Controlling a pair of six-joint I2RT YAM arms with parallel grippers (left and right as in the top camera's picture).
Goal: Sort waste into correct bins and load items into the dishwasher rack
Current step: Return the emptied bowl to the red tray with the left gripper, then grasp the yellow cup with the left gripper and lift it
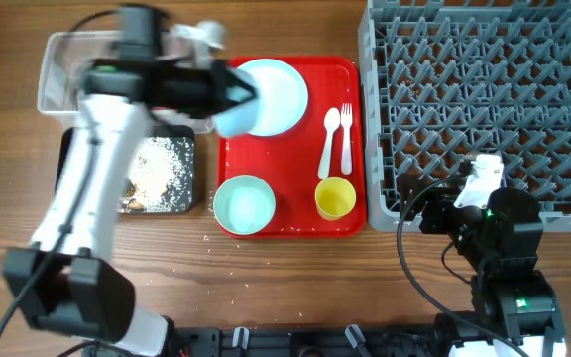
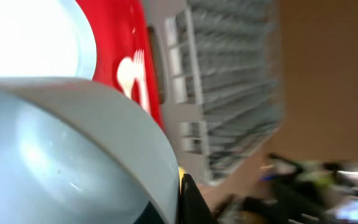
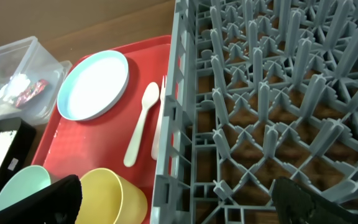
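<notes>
My left gripper point(image 1: 224, 96) is shut on the rim of a light blue bowl point(image 1: 236, 117) and holds it raised over the red tray's left edge, next to the light blue plate point(image 1: 276, 91). The bowl fills the lower left of the left wrist view point(image 2: 61, 155). On the red tray point(image 1: 295, 169) lie a second blue bowl point(image 1: 243, 204), a yellow cup point(image 1: 335, 197), a white spoon point(image 1: 329, 139) and a fork point(image 1: 346, 139). The black tray point(image 1: 72, 164) holds white crumbs and brown bits. The clear tub point(image 3: 27, 53) holds a red wrapper point(image 3: 31, 91) and tissue point(image 3: 12, 84). My right gripper point(image 3: 179, 208) is open over the grey rack's point(image 1: 484, 99) front left corner.
A few white crumbs lie on the wood in front of the red tray point(image 1: 206, 238). The rack's upright pegs point(image 3: 278, 93) stand just under and ahead of my right gripper. Cables run at the table's front edge.
</notes>
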